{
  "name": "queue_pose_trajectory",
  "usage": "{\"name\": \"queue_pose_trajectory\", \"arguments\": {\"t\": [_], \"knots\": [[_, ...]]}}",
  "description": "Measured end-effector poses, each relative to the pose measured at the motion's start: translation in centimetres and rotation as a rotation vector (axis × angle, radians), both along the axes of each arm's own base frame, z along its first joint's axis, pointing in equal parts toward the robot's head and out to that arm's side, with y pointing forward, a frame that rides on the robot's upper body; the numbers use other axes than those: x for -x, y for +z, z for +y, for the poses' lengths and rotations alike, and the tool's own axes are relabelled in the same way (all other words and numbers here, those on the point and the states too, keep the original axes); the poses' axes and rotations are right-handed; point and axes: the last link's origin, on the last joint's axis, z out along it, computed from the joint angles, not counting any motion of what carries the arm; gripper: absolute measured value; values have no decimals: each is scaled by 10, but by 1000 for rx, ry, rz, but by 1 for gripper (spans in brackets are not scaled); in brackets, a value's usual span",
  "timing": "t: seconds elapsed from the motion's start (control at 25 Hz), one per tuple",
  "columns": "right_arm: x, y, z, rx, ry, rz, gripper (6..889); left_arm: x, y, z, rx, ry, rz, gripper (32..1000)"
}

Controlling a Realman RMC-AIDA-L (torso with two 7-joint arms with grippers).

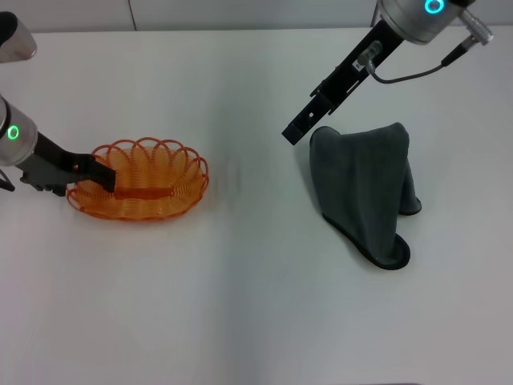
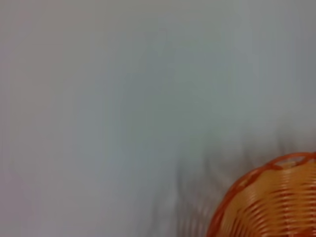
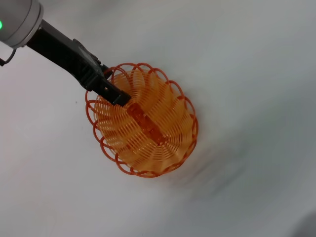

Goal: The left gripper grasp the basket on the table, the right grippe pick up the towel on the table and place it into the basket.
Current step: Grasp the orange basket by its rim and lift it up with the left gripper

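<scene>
The orange wire basket (image 1: 152, 183) stands on the white table (image 1: 240, 305) at the left. My left gripper (image 1: 98, 172) is shut on its left rim, one black finger reaching inside the bowl. From the right wrist view the basket (image 3: 148, 128) and the left gripper (image 3: 112, 93) show from above. The dark grey towel (image 1: 365, 188) sits right of centre, bunched and tented, its upper left corner drawn up to my right gripper (image 1: 295, 132), which is shut on it. The towel's lower end trails toward the front. The left wrist view catches only a piece of the basket (image 2: 276, 202).
Bare white tabletop separates the basket and the towel and stretches across the front. The right arm's grey cable (image 1: 417, 72) loops beside its wrist at the back right. A dark patch (image 3: 307, 228) shows at the corner of the right wrist view.
</scene>
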Motion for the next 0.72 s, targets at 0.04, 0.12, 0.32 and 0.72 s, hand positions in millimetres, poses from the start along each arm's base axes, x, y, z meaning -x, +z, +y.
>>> {"name": "queue_pose_trajectory", "arguments": {"t": [0.04,0.12,0.32,0.72], "knots": [[0,0,0,0,0,0,800,0,0,0,0,0,0,835],[0,0,0,0,0,0,799,0,0,0,1,0,0,834],[0,0,0,-1,0,-1,797,0,0,0,1,0,0,830],[0,0,0,-2,1,-2,792,0,0,0,-1,-2,4,537]]}}
